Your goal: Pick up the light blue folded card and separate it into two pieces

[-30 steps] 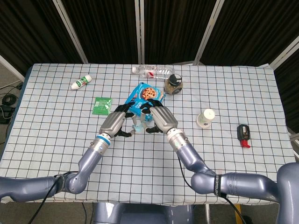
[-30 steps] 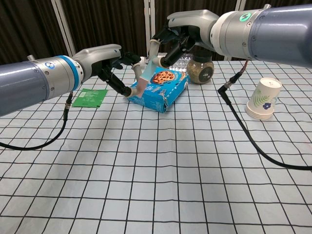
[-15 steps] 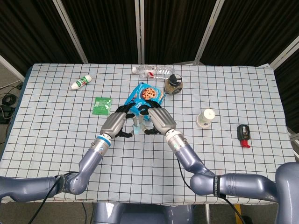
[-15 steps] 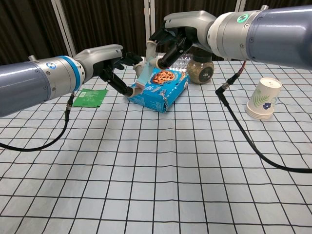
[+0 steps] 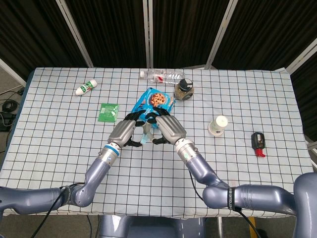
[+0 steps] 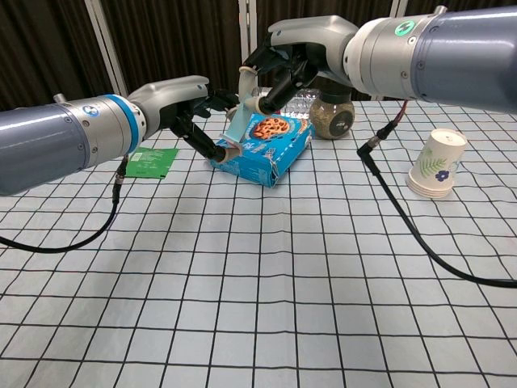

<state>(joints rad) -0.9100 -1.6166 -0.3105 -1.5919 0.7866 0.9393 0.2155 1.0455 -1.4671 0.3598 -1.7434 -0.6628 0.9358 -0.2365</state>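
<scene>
Light blue folded paper card (image 6: 237, 124) hangs above the checked tablecloth (image 6: 266, 275), just at the cookie box's (image 6: 271, 145) six o'clock in the head view, pinched from both sides. The left hand (image 6: 187, 103) grips its lower edge, fingers curled onto it; the right hand (image 6: 284, 65) grips the top. Opposed grips suit a pull apart. Whether the card has begun to split I cannot tell; fingers hide the seam.

Robot test lab: desk (image 5: 59, 144) under a grid-checked cloth, enclosed by black curtain panels (image 5: 109, 29) on grey frames.
</scene>
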